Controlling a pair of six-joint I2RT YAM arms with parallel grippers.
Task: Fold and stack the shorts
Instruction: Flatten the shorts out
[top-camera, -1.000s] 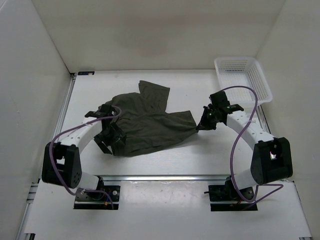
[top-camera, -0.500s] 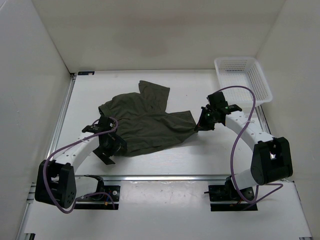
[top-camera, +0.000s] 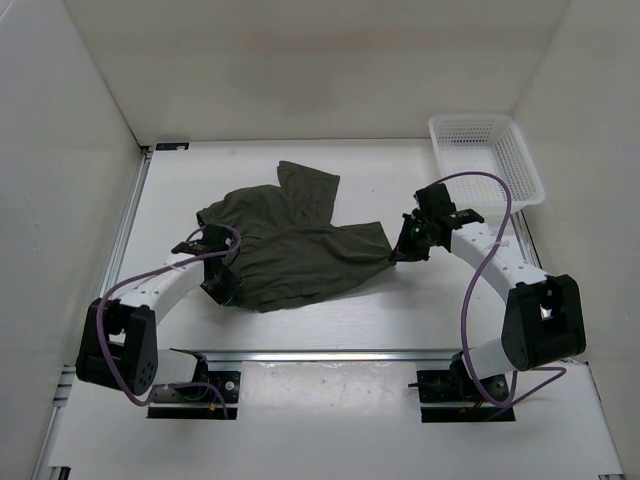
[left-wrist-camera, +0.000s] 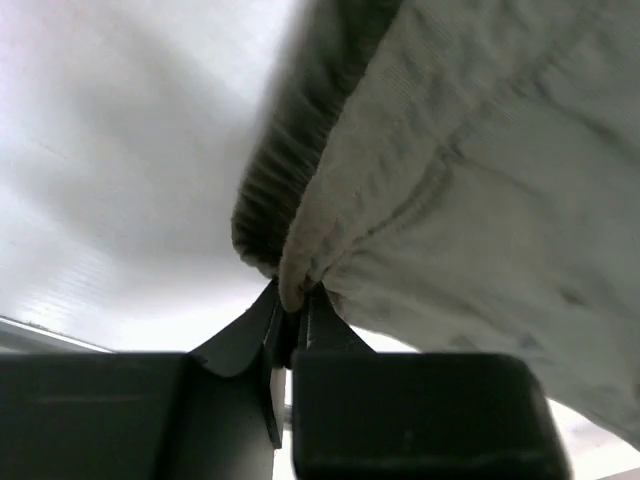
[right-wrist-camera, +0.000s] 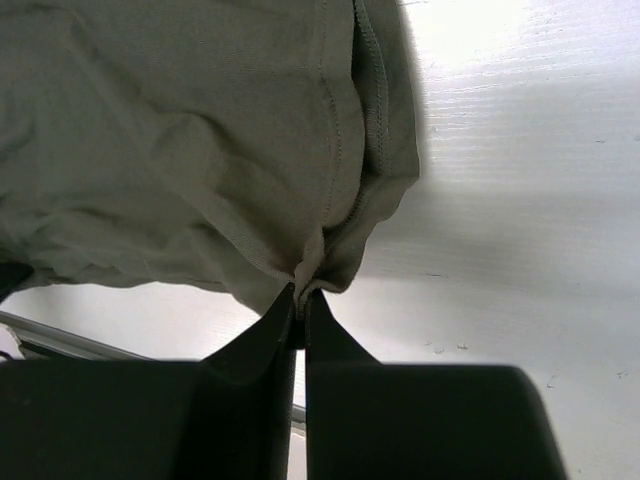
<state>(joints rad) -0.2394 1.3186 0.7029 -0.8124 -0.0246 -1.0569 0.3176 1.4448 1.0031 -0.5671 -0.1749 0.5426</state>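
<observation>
Both pincers grip the olive shorts (top-camera: 290, 240), which lie crumpled mid-surface (top-camera: 340, 315).
The overhead view places the left pincer (top-camera: 222, 284) at the garment's near-left edge, the right pincer (top-camera: 400, 251) at its right tip, and a white basket (top-camera: 487, 160) in the far right corner. Only the wrist views show the jaws pressed together on cloth: the left on a ribbed edge, the right on a stitched hem corner.
</observation>
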